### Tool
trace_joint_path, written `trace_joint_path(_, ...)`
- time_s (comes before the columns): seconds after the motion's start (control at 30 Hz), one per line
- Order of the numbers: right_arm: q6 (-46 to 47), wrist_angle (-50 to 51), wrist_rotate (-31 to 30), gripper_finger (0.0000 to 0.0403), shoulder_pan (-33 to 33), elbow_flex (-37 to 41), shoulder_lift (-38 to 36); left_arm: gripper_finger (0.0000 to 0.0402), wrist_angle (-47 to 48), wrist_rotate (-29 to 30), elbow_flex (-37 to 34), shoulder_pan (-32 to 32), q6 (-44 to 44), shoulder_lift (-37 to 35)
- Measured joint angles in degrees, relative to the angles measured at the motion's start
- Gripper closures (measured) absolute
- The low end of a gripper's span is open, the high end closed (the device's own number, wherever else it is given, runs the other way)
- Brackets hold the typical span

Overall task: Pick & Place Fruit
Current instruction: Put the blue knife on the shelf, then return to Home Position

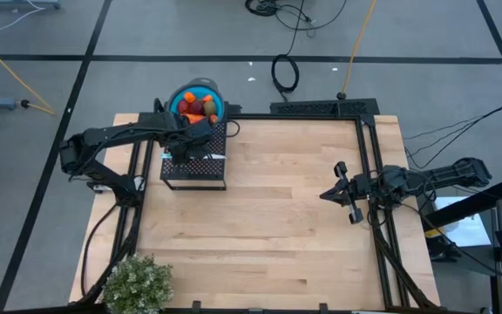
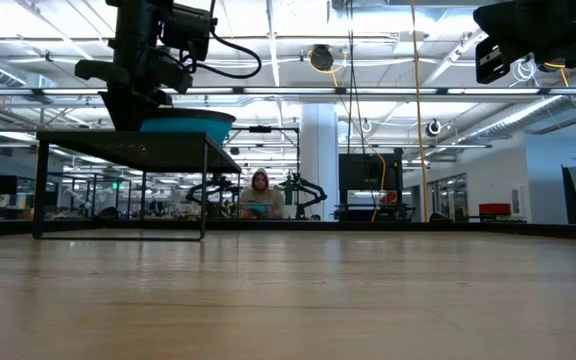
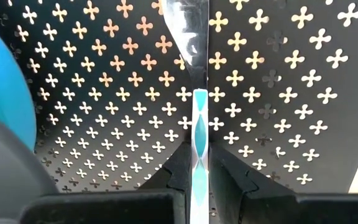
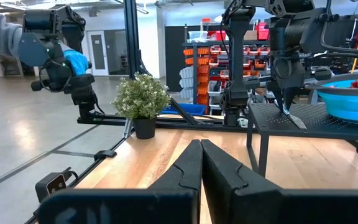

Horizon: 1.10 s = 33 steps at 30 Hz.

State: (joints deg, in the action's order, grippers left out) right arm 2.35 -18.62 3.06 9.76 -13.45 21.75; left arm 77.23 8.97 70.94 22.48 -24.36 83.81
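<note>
Left wrist view: left end effector [image 3: 199, 180] pinched the knife [image 3: 199, 134], tip on the perforated rack [image 3: 104, 93]; it could slip. Fruit [image 1: 197, 107] sat in the blue bowl [image 1: 216, 95]. Right end effector [image 4: 201, 163] closed, empty.

I see a light wood table [image 1: 268, 218] on a grey floor [image 1: 146, 78] marked with dark lines; black cables [image 1: 286, 71] and a yellow cord [image 1: 356, 44] trail across it. Bushy green plant [image 1: 138, 283] sits at the table's near left corner. Level view looks into a big open hall: white ceiling beams with strip lights [image 2: 388, 30], a white column [image 2: 320, 160], a person [image 2: 259, 195] seated far back. Red and orange bin racks [image 4: 204, 62] stand behind.
</note>
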Motion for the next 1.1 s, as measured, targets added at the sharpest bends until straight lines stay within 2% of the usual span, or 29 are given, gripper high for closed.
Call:
trace_joint_path(0.13, 0.0, 0.0, 0.0, 0.0403, 0.0, 0.0, 0.0, 0.0352, 0.0, 0.0, 0.0, 0.0, 0.0, 0.0)
trace_joint_path(0.4, 0.0, 0.0, 0.0, 0.0403, 0.0, 0.0, 0.0, 0.0303, 0.0, 0.3, 0.0, 0.0, 1.0, 0.0)
trace_joint_path(0.63, 0.0, 0.0, 0.0, 0.0403, 0.0, 0.0, 0.0, 0.0285, 2.5, -0.1, 1.3, -1.0, 2.9, 0.2)
trace_joint_path(0.9, 0.0, 0.0, 0.0, 0.0403, 0.0, 0.0, 0.0, 0.0284, 12.7, -0.1, 8.1, -3.7, 8.6, 0.2)
trace_joint_path(1.1, 0.0, 0.0, 0.0, 0.0403, 0.0, 0.0, 0.0, 0.0284, 12.7, -4.2, 16.6, -8.2, 15.6, -1.5)
